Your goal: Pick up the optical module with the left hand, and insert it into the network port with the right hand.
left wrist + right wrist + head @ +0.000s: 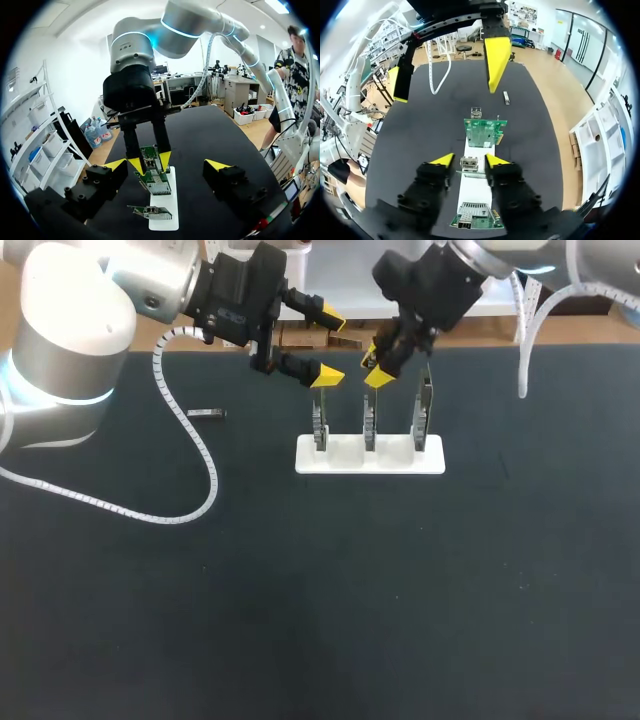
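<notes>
Left arm (pixel 60 330) is closest: a big white link at the left, with its white spiral cable (pixel 211 480) looping down onto the black table (pixel 320 620). Left gripper (pixel 331 346) has its fingers spread wide with nothing in them, and hangs above the left card (pixel 319 422) in the white holder (pixel 345 458). Optical module (pixel 207 414) lies flat on the table, left of the holder and just beside the cable, well apart from both grippers. The holder carries three network cards upright in a row, incl. middle card (pixel 369 428) and right card (pixel 424 410). Right gripper (pixel 375 367) sits over the top of the middle card. In the right wrist view its yellow tips stand narrowly apart on either side of that card's network port (pixel 469 162). A gap shows on each side, so it is pinching nothing. The same view shows the module (pixel 506 97) on the table, beyond the left card (pixel 485 132).
</notes>
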Available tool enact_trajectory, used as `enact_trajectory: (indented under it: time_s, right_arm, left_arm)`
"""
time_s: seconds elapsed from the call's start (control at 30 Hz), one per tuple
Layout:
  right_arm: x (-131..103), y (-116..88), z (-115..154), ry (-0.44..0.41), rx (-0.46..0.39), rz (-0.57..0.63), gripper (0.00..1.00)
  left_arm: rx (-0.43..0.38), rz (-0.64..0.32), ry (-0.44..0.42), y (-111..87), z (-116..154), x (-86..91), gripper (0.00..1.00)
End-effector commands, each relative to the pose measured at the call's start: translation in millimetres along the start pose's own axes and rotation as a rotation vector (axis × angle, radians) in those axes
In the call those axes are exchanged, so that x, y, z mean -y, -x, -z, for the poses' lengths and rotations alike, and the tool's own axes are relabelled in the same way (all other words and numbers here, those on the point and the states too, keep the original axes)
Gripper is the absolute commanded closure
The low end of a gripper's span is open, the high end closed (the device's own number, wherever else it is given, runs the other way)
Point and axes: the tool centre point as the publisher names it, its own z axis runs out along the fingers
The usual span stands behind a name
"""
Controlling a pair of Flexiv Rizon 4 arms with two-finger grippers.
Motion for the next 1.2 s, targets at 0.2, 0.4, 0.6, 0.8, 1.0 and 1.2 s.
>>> enact_trajectory:
  time_s: [0.2,0.4,0.6,0.8,1.0,1.2]
  right_arm:
    - [-9,5,14,-0.049,0.035,0.024,0.00]
    - [-9,10,24,-0.071,0.056,0.028,0.00]
    - [-8,16,36,-0.101,0.093,0.051,0.00]
    - [-9,24,44,-0.104,0.116,0.075,0.00]
    - [-8,28,48,-0.099,0.123,0.083,0.00]
    - [-9,35,52,-0.086,0.139,0.081,0.00]
  left_arm:
    - [-0.004,0.001,0.002,0.7,0,0.6,0.00]
    - [-0.004,0.001,0.002,0.7,0,0.6,0.00]
    - [-0.004,0.001,0.002,0.7,0,0.6,0.00]
    - [-0.004,0.001,0.002,0.7,0,0.6,0.00]
    - [-0.004,0.001,0.002,0.7,0,0.6,0.00]
    - [-0.004,0.001,0.002,0.7,0,0.6,0.00]
